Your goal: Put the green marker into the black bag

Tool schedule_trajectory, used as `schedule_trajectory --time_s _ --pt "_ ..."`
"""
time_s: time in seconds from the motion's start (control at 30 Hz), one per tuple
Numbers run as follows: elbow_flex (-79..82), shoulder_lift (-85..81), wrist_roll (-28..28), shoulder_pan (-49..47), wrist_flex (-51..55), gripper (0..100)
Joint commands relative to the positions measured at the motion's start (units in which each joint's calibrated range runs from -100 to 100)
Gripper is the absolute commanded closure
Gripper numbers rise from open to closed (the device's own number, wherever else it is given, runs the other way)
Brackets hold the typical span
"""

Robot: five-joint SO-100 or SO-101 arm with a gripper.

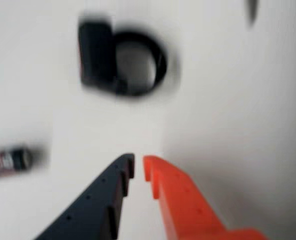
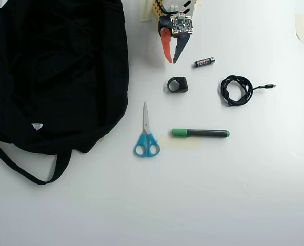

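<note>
The gripper (image 2: 171,61) hangs near the tabletop's (image 2: 218,195) far edge, fingers nearly together, grasping nothing. The battery's (image 2: 204,62) label is unreadable.

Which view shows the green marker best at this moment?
The overhead view: the marker lies whole and sharp on the table, right of the scissors. The wrist view shows none of it, only a blurred ring-shaped black thing and battery.
</note>
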Motion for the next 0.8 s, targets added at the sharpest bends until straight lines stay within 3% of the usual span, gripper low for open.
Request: schedule_trajectory --time_s 0.0,0.77 --pt "-8.92 8.05 -0.14 -2.30 -5.55 98" --pt "-55.01 52.69 -0.24 -5.14 -14.50 98"
